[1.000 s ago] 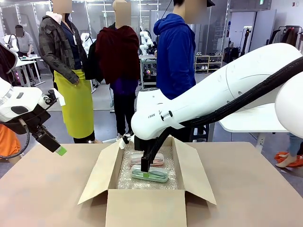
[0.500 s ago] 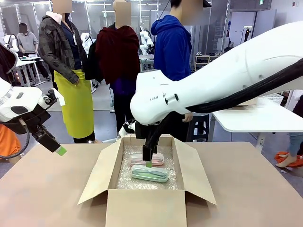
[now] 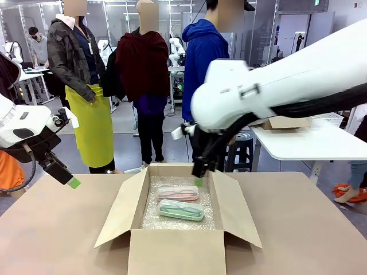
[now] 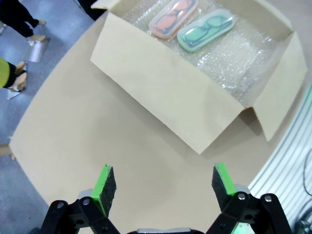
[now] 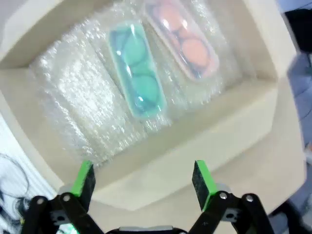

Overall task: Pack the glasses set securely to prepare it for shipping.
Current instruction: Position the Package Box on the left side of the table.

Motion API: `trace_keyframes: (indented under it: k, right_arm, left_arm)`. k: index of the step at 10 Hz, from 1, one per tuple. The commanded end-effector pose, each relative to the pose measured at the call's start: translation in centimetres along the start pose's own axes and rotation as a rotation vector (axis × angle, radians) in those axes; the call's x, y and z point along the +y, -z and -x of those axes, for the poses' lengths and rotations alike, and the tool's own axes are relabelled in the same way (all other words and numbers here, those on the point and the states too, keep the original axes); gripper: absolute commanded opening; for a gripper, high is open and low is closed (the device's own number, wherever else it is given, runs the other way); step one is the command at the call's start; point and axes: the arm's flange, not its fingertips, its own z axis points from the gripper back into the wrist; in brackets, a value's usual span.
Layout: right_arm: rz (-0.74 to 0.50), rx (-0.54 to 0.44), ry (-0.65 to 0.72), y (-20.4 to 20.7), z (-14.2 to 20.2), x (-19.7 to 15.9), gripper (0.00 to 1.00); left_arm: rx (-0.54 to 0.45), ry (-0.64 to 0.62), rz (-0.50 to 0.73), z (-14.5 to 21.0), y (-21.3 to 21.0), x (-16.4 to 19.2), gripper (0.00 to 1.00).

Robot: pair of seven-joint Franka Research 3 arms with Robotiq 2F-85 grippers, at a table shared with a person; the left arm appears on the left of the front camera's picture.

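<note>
The cardboard box [image 3: 172,251] sits at the middle of the tabletop [image 3: 51,235], close to its near edge, with all its flaps [image 3: 117,213] standing open. Inside, on a bed of bubble wrap [image 3: 150,217], the mint green case [image 3: 181,210] lies nearer. The clear-white case [image 3: 178,193], pink inside, lies just behind it and so close that I cannot tell whether they touch.

Nothing covers either case. If the flaps were folded down as things stand, both would probably slide and knock together in transit. A push on one smooth case would likely shove the other, too.

The left fingers [image 3: 73,182] hang spread and empty over the left edge of the tabletop, well apart from the box. The right fingers [image 3: 198,176] are also apart and empty, moving above the box's right wall. A careless descent from there could catch the far or right flap and drag the box. A person [image 3: 209,63] stands beyond the far edge, within reach of a wide arm swing.
</note>
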Motion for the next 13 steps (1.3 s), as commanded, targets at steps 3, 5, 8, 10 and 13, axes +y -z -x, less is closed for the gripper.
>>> trace_keyframes:
  k: [3,5,8,10,13]
  right_arm:
    - [0.091,-0.169,0.354,-2.9,12.6,0.1,1.00]
    - [0.165,-0.202,0.519,-4.2,18.0,0.9,1.00]
    - [0.159,-0.273,0.679,-5.0,24.4,1.0,1.00]
    - [0.183,-0.283,0.703,-5.1,25.2,1.1,1.00]
    - [0.155,-0.294,0.672,-8.4,22.1,-1.7,1.00]
  left_arm:
    - [0.001,0.006,-0.004,0.1,-0.1,0.1,1.00]
    - [0.001,0.006,-0.004,0.1,-0.1,0.1,1.00]
    - [0.001,0.006,-0.004,0.1,-0.1,0.1,1.00]
    - [0.001,0.006,-0.004,0.1,-0.1,0.1,1.00]
    - [0.001,0.006,-0.004,0.1,-0.1,0.1,1.00]
